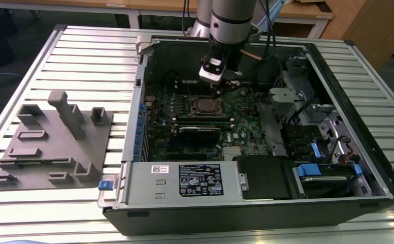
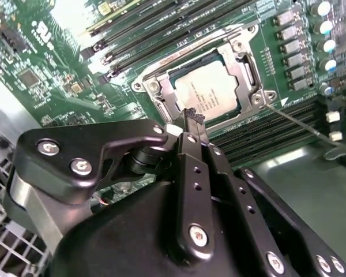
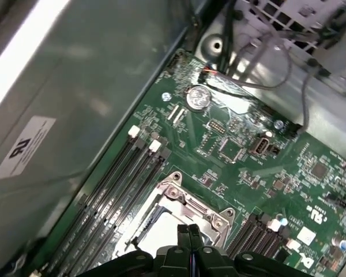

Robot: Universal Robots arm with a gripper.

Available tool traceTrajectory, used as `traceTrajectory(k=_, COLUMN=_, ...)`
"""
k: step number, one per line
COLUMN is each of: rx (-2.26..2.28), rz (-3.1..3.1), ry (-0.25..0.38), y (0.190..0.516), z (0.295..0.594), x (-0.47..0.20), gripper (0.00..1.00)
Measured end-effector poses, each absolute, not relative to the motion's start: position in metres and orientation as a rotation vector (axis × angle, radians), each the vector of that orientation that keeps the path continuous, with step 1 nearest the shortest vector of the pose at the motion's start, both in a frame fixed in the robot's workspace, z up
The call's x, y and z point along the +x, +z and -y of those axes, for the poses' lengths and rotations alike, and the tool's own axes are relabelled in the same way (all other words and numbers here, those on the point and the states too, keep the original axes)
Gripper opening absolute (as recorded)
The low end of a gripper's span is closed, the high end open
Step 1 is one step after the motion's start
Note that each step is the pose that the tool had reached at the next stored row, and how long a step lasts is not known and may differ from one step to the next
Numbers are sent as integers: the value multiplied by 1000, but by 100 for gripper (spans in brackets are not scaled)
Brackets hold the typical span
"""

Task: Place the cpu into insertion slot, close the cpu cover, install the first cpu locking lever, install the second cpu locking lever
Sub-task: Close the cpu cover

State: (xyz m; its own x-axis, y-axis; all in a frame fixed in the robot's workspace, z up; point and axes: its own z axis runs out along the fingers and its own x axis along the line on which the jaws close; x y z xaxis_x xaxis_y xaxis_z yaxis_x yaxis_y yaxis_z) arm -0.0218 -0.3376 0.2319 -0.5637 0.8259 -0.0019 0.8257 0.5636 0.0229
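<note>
The cpu (image 2: 210, 95) lies flat in the insertion slot (image 1: 207, 105) on the green motherboard, its silver-grey top showing. The cpu cover (image 2: 245, 72), a metal frame, lies down around the chip. A thin locking lever rod (image 2: 294, 121) sticks out from one corner of the socket over the neighbouring black slots. My gripper (image 2: 194, 117) hovers just above the socket's edge with its fingers pressed together and nothing between them. In the first wrist view the gripper (image 3: 189, 231) sits over the cover's frame (image 3: 187, 199). In the exterior view the gripper (image 1: 219, 90) hangs just behind the socket.
The open computer case (image 1: 126, 152) lies on a slatted metal table. A grey power-supply box (image 1: 183, 180) fills the near side, and drive bays (image 1: 319, 132) stand on the exterior view's right. Long black memory slots (image 2: 138, 29) flank the socket. A grey fixture tray (image 1: 48, 142) lies outside the case.
</note>
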Motion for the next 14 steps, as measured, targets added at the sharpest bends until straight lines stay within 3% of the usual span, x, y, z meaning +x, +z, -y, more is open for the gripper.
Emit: traceTrajectory(k=14, rx=1218, rz=-2884, ry=32, y=232, z=338, x=-22, gripper=11)
